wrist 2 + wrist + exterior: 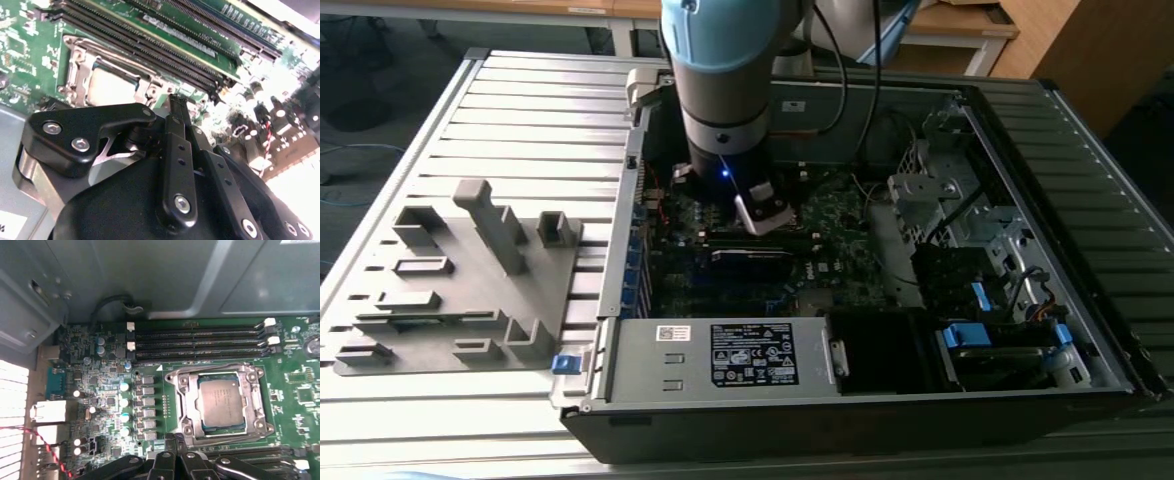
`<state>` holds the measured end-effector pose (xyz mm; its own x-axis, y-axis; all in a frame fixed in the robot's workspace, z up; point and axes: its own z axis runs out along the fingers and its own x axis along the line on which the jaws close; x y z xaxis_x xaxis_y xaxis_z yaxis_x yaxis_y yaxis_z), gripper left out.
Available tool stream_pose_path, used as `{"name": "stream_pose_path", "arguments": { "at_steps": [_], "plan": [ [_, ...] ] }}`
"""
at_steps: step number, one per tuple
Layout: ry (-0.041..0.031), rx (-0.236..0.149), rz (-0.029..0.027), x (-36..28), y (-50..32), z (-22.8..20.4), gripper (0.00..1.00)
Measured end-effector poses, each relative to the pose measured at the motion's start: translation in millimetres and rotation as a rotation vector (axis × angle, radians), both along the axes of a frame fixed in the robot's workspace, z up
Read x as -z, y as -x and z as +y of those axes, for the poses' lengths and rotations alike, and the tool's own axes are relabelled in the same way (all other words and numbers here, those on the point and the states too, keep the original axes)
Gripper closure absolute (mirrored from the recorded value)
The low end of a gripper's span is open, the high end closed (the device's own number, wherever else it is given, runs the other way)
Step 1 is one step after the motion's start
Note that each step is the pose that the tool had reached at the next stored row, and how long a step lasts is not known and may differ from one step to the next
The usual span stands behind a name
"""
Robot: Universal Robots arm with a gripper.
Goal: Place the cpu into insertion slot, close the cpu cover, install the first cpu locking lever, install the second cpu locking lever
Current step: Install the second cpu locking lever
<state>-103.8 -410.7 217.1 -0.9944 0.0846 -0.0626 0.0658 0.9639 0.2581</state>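
1. The cpu (221, 401) sits flat in the insertion slot (220, 437) on the green motherboard (100, 390), beside the memory slots (200, 342).
2. The cpu cover (186, 407) lies closed around the cpu, framing it.
3. The gripper (172, 450) hangs just above the board near the slot's edge, fingers pinched together, holding nothing.
4. The computer case (854, 400) lies open on the desk (520, 100).
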Motion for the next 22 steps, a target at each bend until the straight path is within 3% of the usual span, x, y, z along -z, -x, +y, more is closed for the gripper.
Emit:
{"name": "stream_pose_path", "arguments": {
  "at_steps": [3, 13, 16, 22],
  "plan": [
    [0.0035, 0.0, 0.0, -5.6, -0.1, 0.1, 0.89],
    [0.071, 0.012, 0.0002, -9.1, -4.7, 1.6, 0.89],
    [0.0758, 0.022, 0.0005, -9.1, -8.6, 3.7, 0.89],
    [0.0764, 0.035, 0.0011, -8.3, -15.9, 10.2, 0.89]
  ]
}}
